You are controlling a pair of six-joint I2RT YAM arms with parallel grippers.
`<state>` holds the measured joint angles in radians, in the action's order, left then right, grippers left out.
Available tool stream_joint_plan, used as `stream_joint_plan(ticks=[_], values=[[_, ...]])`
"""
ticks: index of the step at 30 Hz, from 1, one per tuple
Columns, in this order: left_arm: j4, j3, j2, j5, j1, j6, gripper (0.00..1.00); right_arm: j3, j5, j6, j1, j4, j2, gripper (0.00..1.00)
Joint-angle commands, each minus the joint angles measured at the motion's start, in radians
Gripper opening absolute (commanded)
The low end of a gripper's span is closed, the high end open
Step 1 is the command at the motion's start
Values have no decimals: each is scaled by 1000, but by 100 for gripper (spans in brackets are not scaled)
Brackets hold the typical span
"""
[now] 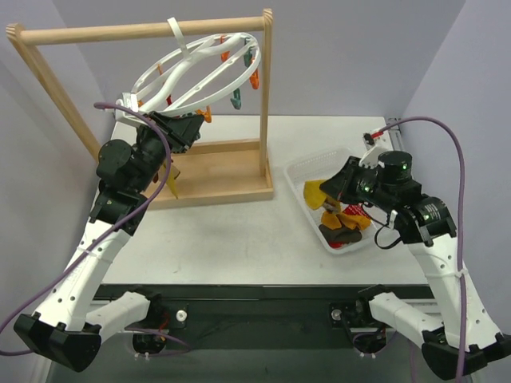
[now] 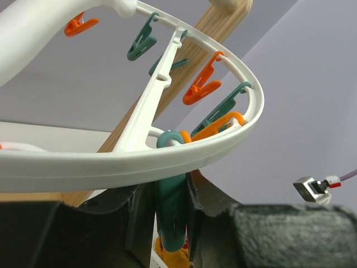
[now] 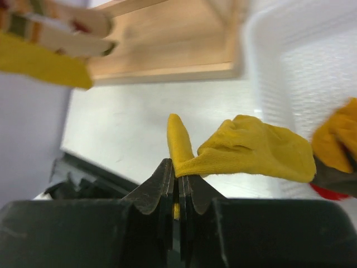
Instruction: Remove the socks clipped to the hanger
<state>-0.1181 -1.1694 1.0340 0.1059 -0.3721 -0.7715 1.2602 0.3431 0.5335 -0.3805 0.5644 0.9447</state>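
- Left end effector: fingers pressed together on a teal clip, one finger on each side of it, just under the rim of the hanger.
- Mustard fabric shows past that clip's lower end, in the basket far behind it. In the top view another piece hangs down as a limp sock beside the left arm, in front of the wooden rack.
- The hanger hooks over the rack's top bar and sits tilted: the low side is at the left end effector, the high side is near the rack's right post.
- Other orange and teal clips dangle from the ring's far side, well apart from the end effector.
- Right end effector: jaws together, clamped on the edge of a mustard yellow sock.
- That sock extends forward and right from the jaw tips toward the white mesh basket. In the top view it hangs above the basket's left edge.
- The basket sits on the table, right of the rack base, and holds a pile of socks: brown, red and orange-yellow ones, just right of and below the held sock.
- The two end effectors are well apart, the left up at the hanger and the right high over the basket.
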Motion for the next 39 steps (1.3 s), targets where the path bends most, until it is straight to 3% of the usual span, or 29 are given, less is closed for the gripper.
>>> stream_joint_plan(ticks=[1, 5, 9, 12, 13, 15, 18, 20, 23, 26, 30, 32, 39], values=[[6, -46, -29, 3, -7, 28, 6, -4, -189, -73, 110, 112, 35, 0], [9, -47, -29, 2, -7, 29, 8, -22, -378, -99, 140, 117, 74, 0], [9, -55, -29, -3, -7, 31, 10, -9, -426, -136, 144, 117, 158, 5], [6, -58, -26, -3, -7, 26, 11, 8, -452, -156, 147, 115, 210, 24], [3, -58, -25, 0, -7, 25, 11, 13, -455, -162, 149, 117, 221, 39], [1, -58, -25, 2, -8, 21, 11, 25, -440, -182, 146, 115, 250, 50], [3, -52, -25, 2, -10, 18, 12, 44, -409, -220, 92, 91, 285, 55], [-2, -46, -25, 2, -10, 12, 12, 51, -469, -263, -18, 62, 301, 56], [-6, -45, -23, 5, -11, 8, 12, 27, -422, -299, -145, -82, 304, 58], [-2, -47, -25, 3, -11, 8, 12, -77, -313, -285, -243, -363, 286, 60], [6, -56, -26, 0, -17, 11, 12, -269, -289, -345, -409, -1009, 318, 74], [12, -56, -26, -3, -24, 17, 12, -280, -300, -377, -468, -1197, 414, 76], [15, -67, -17, -21, -48, 18, 12, -44, -337, -520, -612, -1281, 750, 76]])
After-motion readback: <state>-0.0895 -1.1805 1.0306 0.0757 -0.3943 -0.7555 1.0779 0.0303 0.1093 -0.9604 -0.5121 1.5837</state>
